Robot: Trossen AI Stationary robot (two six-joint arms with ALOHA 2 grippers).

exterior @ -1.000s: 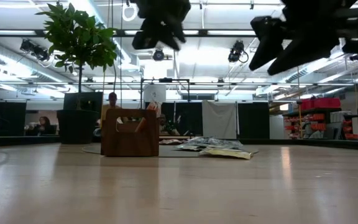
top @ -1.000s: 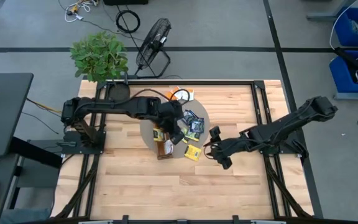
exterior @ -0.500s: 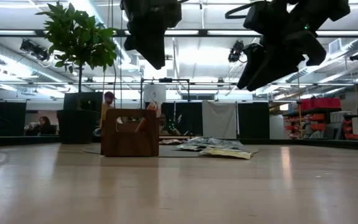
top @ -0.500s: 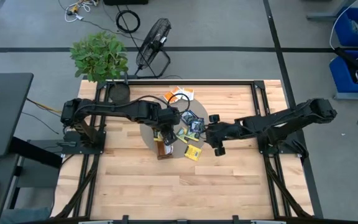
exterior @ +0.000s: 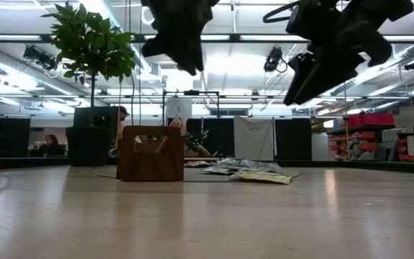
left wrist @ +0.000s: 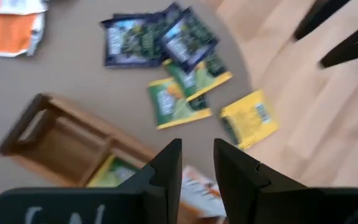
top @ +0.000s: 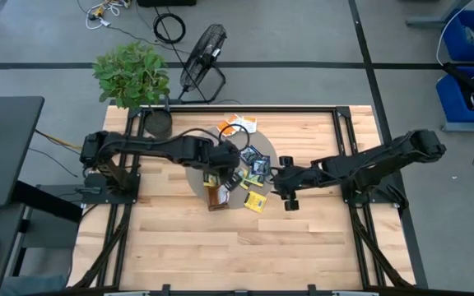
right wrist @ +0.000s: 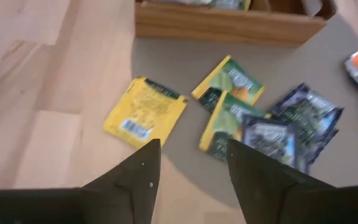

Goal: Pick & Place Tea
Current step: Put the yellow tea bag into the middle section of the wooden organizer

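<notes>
Tea sachets [top: 253, 168] lie scattered on a grey mat [top: 196, 174] near the surface's middle, beside the wooden tray [top: 215, 196]. Left gripper [top: 227, 178] hovers over the tray, fingers narrow and empty; right gripper [top: 280, 182], fingers apart, hangs above a yellow sachet [right wrist: 145, 111], probably choosing it.

Glossy sachets [right wrist: 145, 112], wooden tray [right wrist: 229, 25]

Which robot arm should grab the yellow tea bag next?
Probably the right. Its open claw hovers just beside the yellow tea bag, which lies loose at the mat's edge. The left claw hangs over the wooden tray instead.
</notes>
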